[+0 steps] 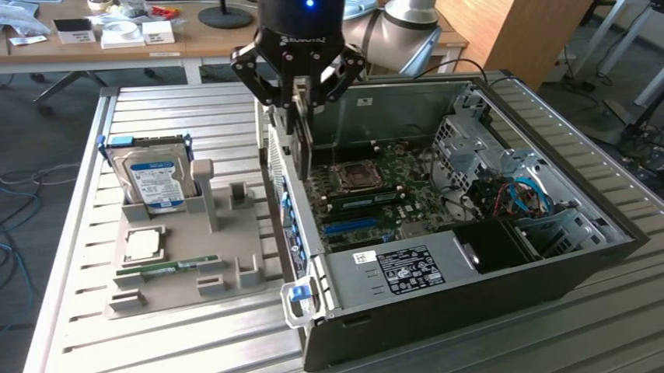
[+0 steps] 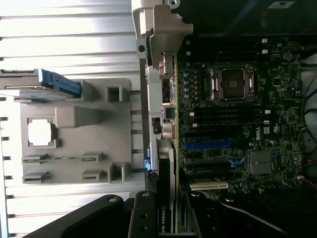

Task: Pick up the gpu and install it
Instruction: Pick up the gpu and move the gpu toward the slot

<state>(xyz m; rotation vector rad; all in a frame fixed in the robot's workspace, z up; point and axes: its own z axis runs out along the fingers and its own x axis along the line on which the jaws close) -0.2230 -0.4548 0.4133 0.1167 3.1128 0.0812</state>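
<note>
Seen from the exterior view, an open computer case (image 1: 487, 303) lies on a slatted metal table (image 1: 155, 342), its motherboard (image 1: 384, 194) exposed. At nine o'clock from the case, a grey holder (image 1: 223, 256) carries an upright hard drive (image 1: 155, 183), a processor chip (image 1: 142, 245) and a memory stick (image 1: 166, 268) standing on its long edge.

One high camera, one wrist camera
Exterior view looks down obliquely across the slatted table (image 1: 62, 311); wrist view looks straight down from closer — both share the motherboard (image 1: 374, 194) and grey parts holder (image 1: 186, 233).
</note>
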